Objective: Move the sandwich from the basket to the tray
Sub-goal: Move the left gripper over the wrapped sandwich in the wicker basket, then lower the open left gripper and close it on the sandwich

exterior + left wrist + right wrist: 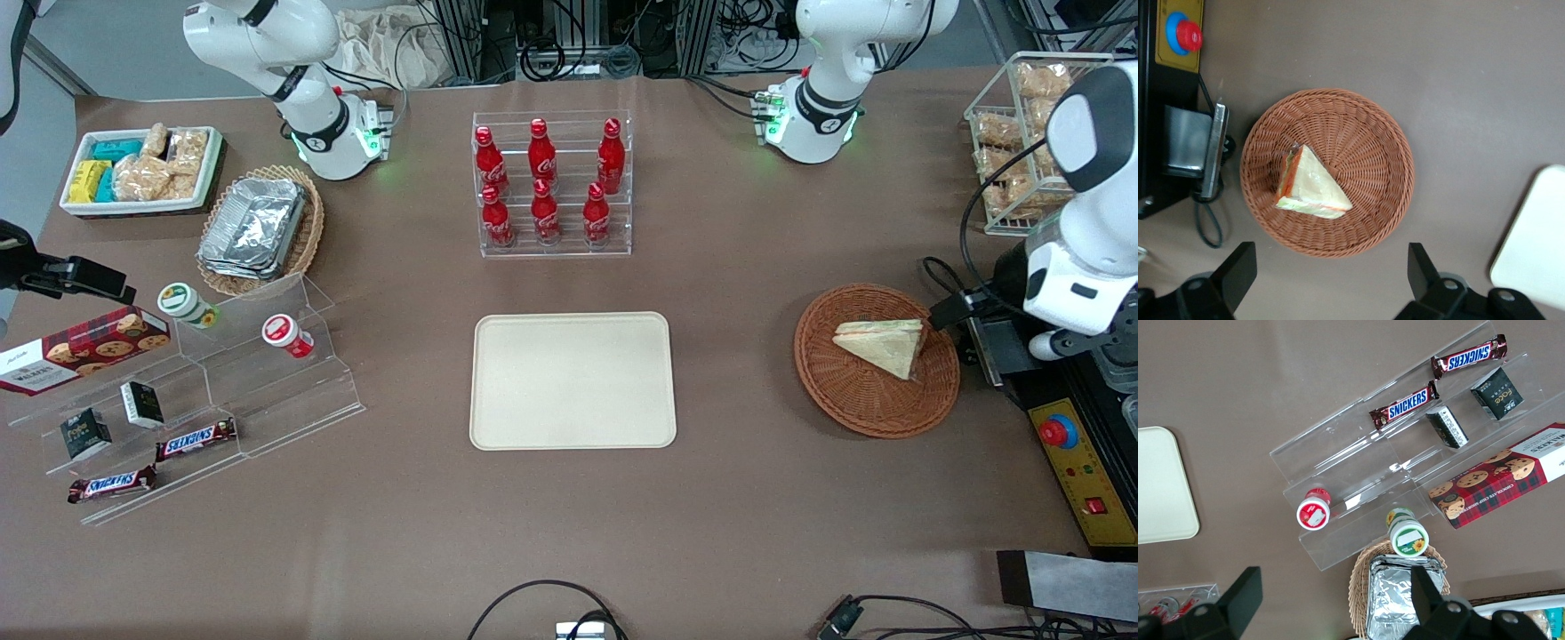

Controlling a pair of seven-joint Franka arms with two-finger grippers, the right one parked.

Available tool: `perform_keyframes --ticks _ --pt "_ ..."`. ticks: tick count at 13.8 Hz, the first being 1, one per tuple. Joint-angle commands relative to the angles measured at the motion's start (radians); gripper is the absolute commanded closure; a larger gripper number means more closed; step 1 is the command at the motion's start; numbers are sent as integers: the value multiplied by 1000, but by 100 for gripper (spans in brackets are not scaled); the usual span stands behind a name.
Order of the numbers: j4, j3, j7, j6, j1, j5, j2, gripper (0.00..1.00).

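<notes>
Wrapped sandwich wedge (882,345) flat in round wicker basket (853,400), bare beige tray (572,380) well apart

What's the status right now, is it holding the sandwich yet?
End effector open, above the table beside the basket, holding nothing. Sandwich in basket. Tray bare. Nothing between them.

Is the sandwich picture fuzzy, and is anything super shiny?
Left wrist view: the sandwich in the basket looks sharp; the open gripper above it shows dark. Front view: even light, the foil trays glint. Right wrist view: the clear shelves catch glare.
</notes>
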Motion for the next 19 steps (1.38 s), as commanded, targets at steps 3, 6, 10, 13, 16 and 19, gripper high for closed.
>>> perform_keyframes --ticks 3,6,10,13,16,19 --pt "-204 6 -161 211 2 -14 -33 0" --pt "-322 6 -217 327 42 -23 -53 0" --pt "-353 6 -261 332 80 -60 -42 0" --pt "-382 21 -287 358 82 -67 -39 0" --pt "-417 30 -309 415 103 -99 -30 0" --pt "-479 30 -316 508 114 -136 -28 0"
